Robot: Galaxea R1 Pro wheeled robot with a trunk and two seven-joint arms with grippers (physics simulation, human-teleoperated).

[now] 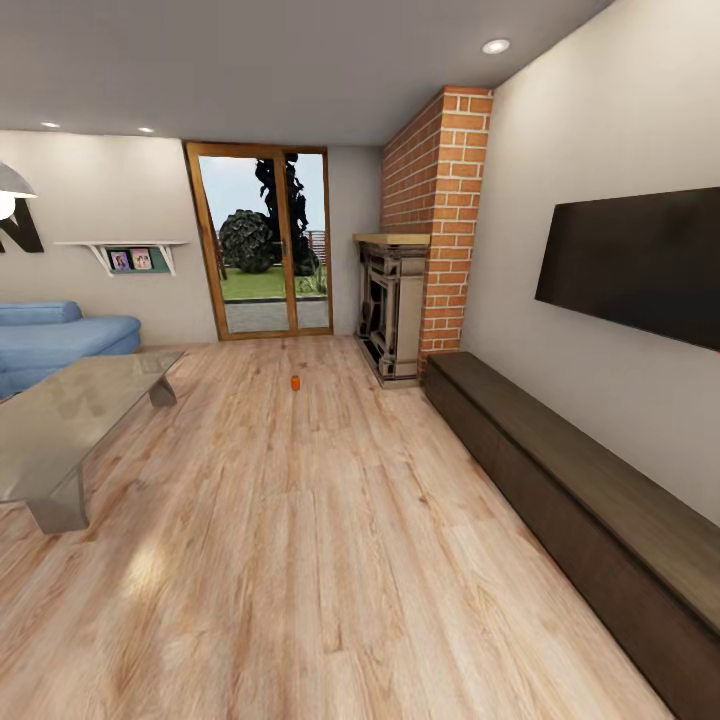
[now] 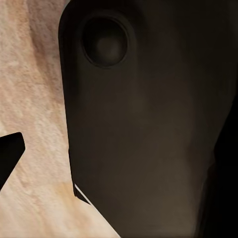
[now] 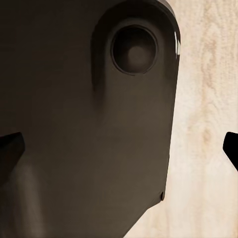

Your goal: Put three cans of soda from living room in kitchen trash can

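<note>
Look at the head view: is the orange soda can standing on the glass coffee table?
No. The orange can stands on the wood floor, apart from the glass coffee table, nearer the fireplace.

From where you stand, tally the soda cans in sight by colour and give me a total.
Orange-red soda can, upright on the wood floor ahead, in front of the glass door: 1
Dark blue: 0
Total: 1

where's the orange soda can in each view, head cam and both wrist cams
Head view: the orange soda can stands on the wood floor mid-room, between the glass coffee table and the fireplace.
Left wrist view: not in this picture; a dark robot part over floor.
Right wrist view: not in this picture either.
Shared landmark: the pale wood floor.
</note>
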